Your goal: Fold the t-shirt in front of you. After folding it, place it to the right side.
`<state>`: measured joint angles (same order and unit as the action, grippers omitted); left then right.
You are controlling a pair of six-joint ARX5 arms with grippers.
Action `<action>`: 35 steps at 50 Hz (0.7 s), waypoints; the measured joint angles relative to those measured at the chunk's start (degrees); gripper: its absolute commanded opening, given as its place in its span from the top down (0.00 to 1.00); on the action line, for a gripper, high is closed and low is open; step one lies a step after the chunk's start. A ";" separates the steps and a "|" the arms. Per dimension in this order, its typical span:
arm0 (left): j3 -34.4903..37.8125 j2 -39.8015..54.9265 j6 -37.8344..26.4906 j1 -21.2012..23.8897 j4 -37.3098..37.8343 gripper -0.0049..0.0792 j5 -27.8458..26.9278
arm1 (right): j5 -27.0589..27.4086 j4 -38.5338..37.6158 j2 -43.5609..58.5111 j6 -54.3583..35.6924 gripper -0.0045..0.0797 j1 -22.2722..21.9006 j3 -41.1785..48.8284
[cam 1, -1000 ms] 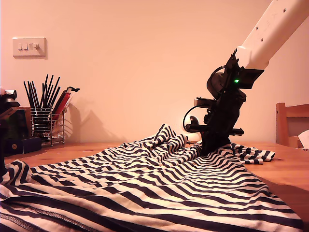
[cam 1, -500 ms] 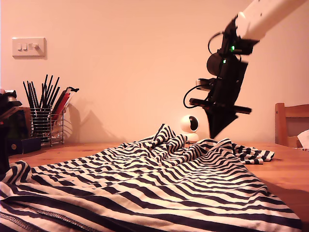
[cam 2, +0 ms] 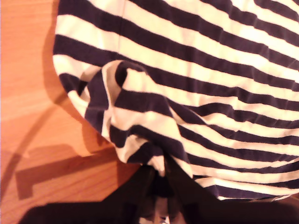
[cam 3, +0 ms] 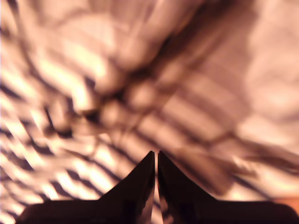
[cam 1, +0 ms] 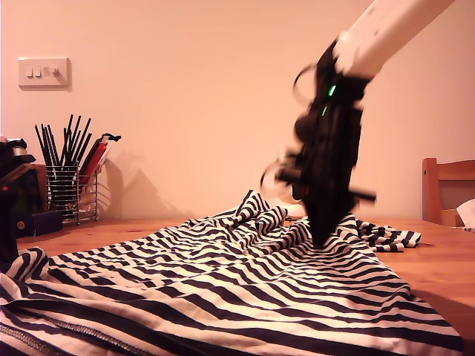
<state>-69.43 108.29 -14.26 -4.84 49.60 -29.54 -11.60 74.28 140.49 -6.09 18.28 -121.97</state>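
The t-shirt, navy and white striped, lies spread and rumpled across the wooden table. A black gripper on a white arm comes down from the exterior view's upper right; motion blur in both views marks it as my second gripper, its tip at the bunched fabric. Its fingers stand closed together with nothing visibly held above blurred stripes. My first gripper is shut, pinching a bunched fold of the shirt's edge beside bare wood.
A wire holder of pens stands at the back on the exterior view's left, with dark gear at that edge. A wooden chair back rises at the exterior view's right. A wall switch is behind.
My second gripper left the shirt, rose, then swung down again to the fabric a little further toward the exterior view's left. The shirt's folds look unchanged.
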 measured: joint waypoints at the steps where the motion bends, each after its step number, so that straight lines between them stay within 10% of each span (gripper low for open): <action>1: 0.00 0.00 0.00 0.00 -0.07 0.96 0.00 | -0.02 -0.02 -0.04 0.00 0.96 0.07 0.09; 35: -0.04 0.00 0.00 0.00 0.07 0.96 0.00 | 10.36 -20.61 -1.49 -0.44 0.96 0.94 2.86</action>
<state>-69.47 108.29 -14.26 -4.84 49.67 -29.54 -1.23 53.67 139.00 -6.52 19.22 -119.11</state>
